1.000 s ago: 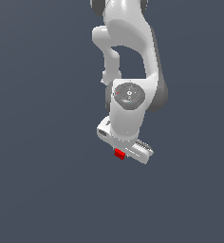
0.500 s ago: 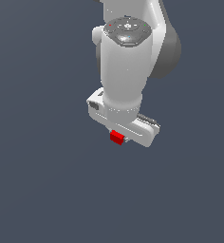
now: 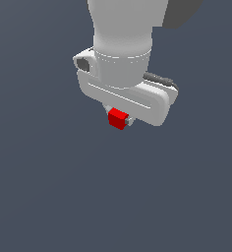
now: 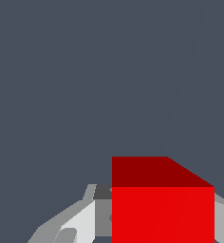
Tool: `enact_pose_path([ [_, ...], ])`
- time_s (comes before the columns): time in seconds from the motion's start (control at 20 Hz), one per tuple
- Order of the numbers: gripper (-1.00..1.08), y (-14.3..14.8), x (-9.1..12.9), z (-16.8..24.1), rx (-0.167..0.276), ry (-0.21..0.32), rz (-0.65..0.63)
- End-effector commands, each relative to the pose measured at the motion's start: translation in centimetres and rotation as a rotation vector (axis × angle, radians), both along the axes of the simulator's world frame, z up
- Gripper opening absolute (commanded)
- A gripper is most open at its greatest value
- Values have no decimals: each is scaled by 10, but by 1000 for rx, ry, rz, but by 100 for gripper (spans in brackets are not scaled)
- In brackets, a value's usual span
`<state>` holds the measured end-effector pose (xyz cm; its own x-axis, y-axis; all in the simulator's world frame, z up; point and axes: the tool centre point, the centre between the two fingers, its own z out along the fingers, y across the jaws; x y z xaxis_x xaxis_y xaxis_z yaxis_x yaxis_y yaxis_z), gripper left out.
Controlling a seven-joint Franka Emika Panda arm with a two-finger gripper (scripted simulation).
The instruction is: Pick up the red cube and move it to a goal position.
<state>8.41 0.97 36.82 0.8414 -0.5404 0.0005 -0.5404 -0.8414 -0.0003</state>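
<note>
The red cube [image 3: 118, 118] shows just under the white hand of the arm in the exterior view, with my gripper [image 3: 119, 119] shut on it. It is far narrower than the hand above it. In the wrist view the red cube [image 4: 162, 204] fills much of the picture, clamped between the grey-white fingers [image 4: 80, 223], with plain dark ground behind it. Most of each finger is hidden by the hand in the exterior view.
The white hand and wrist [image 3: 123, 74] of the arm take up the upper middle of the exterior view. All around is a flat dark grey-blue ground [image 3: 49, 197] with no other objects showing.
The hand with the cube has come much closer to the exterior camera, so the arm looks larger. The cube stays clamped between the fingers throughout.
</note>
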Motion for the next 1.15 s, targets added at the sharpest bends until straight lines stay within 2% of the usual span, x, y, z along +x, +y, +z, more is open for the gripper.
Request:
enact_pose_path([
  [0.0,-100,-3,0,23,0,1,0],
  [0.5,-100,-9,1,74,0,1,1],
  [1.1,-100,-10,3,87,0,1,1],
])
